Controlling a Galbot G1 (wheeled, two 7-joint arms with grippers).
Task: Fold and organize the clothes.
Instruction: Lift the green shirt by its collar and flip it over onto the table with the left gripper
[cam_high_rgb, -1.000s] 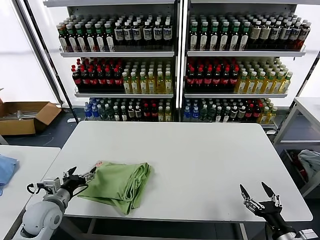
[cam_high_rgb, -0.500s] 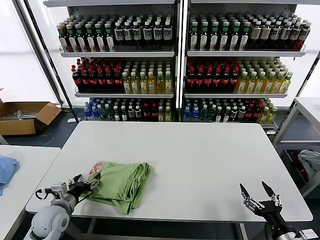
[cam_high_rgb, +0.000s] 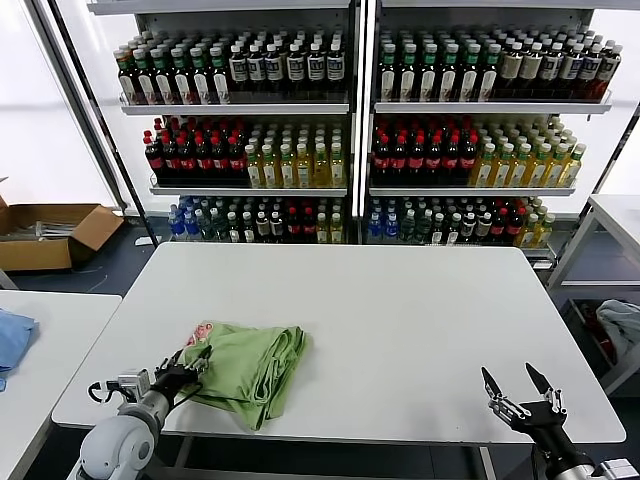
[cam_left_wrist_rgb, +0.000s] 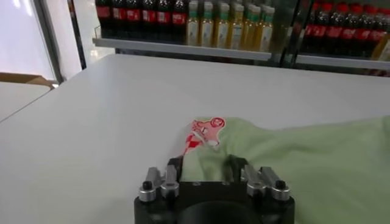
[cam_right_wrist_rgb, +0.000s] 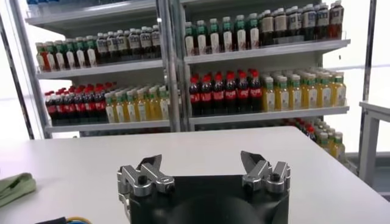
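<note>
On the white table (cam_high_rgb: 400, 330), toward its front left corner, lies the light green polo shirt (cam_high_rgb: 245, 365), folded into a thick bundle with layered edges along its right side. A patch of red-and-white print (cam_left_wrist_rgb: 204, 131) shows at the far left corner of the bundle. My left gripper (cam_high_rgb: 190, 368) is low at the table's front left edge, its fingers (cam_left_wrist_rgb: 175, 167) reaching into the near left edge of the shirt; the cloth sits between them in the left wrist view, but I cannot tell whether they are clamped on it or only straddling it. My right gripper (cam_high_rgb: 520, 393) hangs off the front right corner of the table, well apart from the shirt, jaws spread wide and holding nothing. Behind the table stand shelves of bottles (cam_high_rgb: 350, 130). A blue cloth (cam_high_rgb: 12, 338) rests on the neighbouring table to my left.
</note>
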